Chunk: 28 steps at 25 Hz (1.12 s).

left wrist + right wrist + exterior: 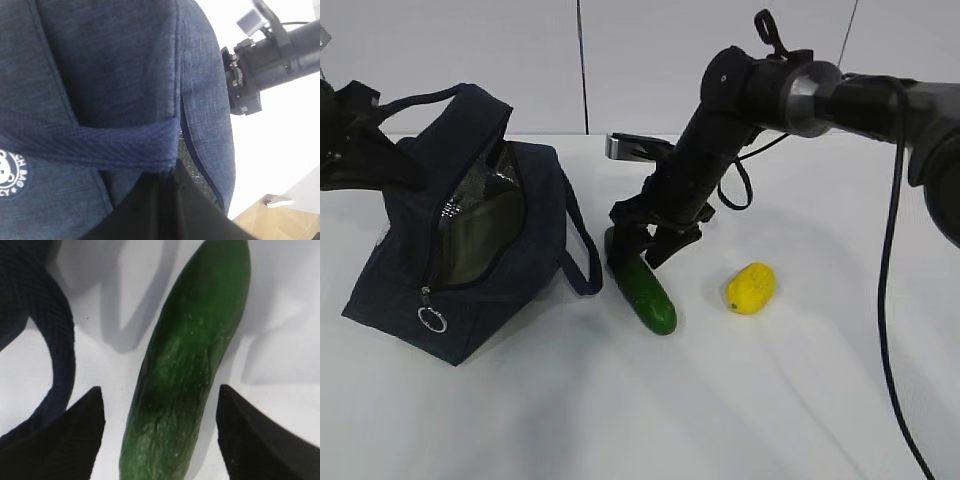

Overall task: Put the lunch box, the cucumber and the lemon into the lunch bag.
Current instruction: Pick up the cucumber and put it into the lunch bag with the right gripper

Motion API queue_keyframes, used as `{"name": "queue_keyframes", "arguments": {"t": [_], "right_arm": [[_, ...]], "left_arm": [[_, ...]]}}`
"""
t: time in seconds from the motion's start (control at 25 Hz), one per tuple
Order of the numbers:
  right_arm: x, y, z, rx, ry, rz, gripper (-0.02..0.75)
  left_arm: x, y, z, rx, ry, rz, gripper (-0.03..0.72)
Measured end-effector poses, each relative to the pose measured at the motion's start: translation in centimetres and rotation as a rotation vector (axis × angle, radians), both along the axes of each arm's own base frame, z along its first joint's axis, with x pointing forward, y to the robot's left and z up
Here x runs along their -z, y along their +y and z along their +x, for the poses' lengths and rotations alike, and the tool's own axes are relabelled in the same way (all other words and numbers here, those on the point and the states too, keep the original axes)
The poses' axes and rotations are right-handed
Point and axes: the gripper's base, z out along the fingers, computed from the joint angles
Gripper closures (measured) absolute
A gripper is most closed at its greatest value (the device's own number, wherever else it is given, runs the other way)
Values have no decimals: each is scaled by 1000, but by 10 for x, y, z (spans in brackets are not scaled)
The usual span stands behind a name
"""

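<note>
Dark green cucumber (644, 292) on the white table (620, 420), just right of the navy lunch bag (460, 250), far end between the wide-spread fingers (70, 440) of the right gripper (642, 247) — straddled, not yet pinched, with bare table showing on both sides of the skin. Cucumber step in hand, by the look of it; pick not yet made.

Next move, as a judgement: lower a touch, close across the cucumber's width, lift clear, carry left to the bag's open zipper mouth (480, 225).

Left gripper partly visible at the far left of the high view; taken as closed, apparently holding the bag by its top handle (90, 140) to keep the mouth gaping.

Lemon (751, 287) well apart to the right, out of the path. Lunch box not visible — possibly inside the bag already, cannot tell.

Tight spot: loose handle loop (55, 355) lying near the gripper's left finger, a possible snag on closing. Open table in front and to the right.
</note>
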Motion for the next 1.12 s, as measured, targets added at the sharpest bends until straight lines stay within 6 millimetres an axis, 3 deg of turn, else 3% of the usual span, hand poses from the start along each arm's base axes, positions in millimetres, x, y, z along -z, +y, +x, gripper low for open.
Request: {"name": "queue_keyframes", "arguments": {"t": [0.52,0.84,1.12], "right_arm": [[6,1,0,4,15,2,227],[5,1,0,11,16,2,442],[1,-2,5,-3,-30,-34,474]], "left_arm": [[-3,-4,-3,16,27,-66,696],[-3,-5,-3,19,30,-69,696],[-3,-5,-3,20,31,-70,696]]}}
